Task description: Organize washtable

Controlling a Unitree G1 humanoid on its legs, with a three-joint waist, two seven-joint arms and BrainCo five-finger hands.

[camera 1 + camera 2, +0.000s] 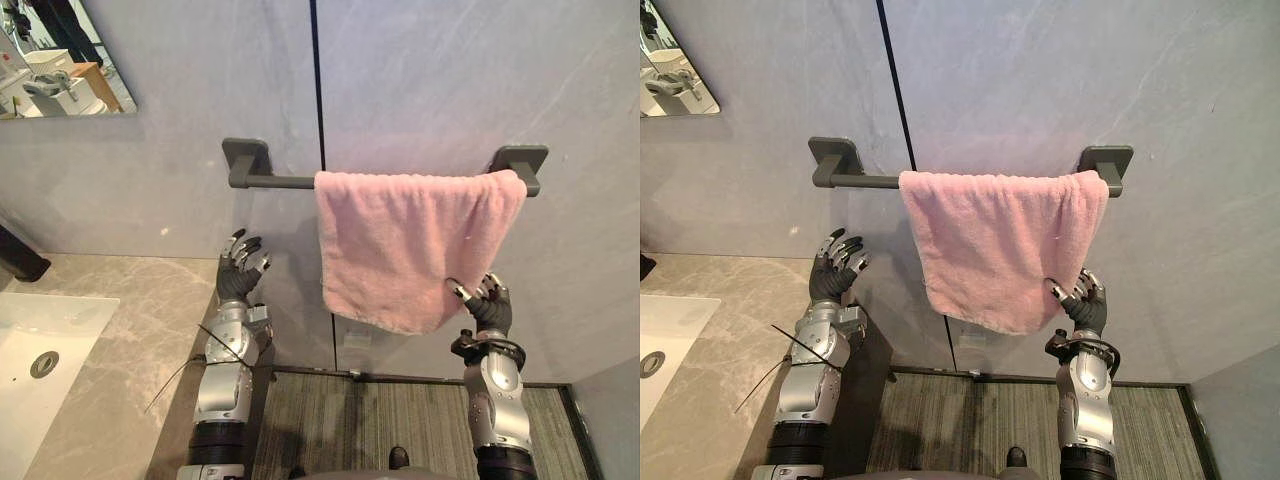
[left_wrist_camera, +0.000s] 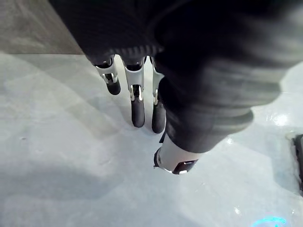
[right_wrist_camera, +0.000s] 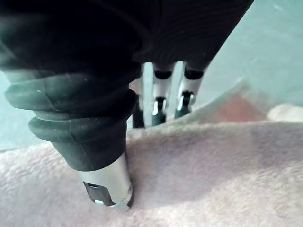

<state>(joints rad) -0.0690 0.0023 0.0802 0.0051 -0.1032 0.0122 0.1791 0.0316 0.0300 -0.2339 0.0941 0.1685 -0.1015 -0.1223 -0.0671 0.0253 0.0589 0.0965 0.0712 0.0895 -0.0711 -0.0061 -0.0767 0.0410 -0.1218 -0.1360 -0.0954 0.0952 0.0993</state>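
On the grey wall [image 1: 150,200], a pink towel [image 1: 400,240] is draped over a dark towel bar [image 1: 270,181]. Its lower right corner is pinched by the right hand [image 1: 490,310], with the thumb in front and the fingers behind. The left hand [image 1: 238,275] is raised beside the towel, fingers relaxed apart, holding nothing.

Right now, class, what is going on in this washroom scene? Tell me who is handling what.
A humanoid robot faces a wall-mounted towel bar with a pink towel draped over its right part. The right hand pinches the towel's lower right corner, thumb in front and fingers behind. The left hand is raised and open near the wall, below the bar's bare left end, apart from the towel.
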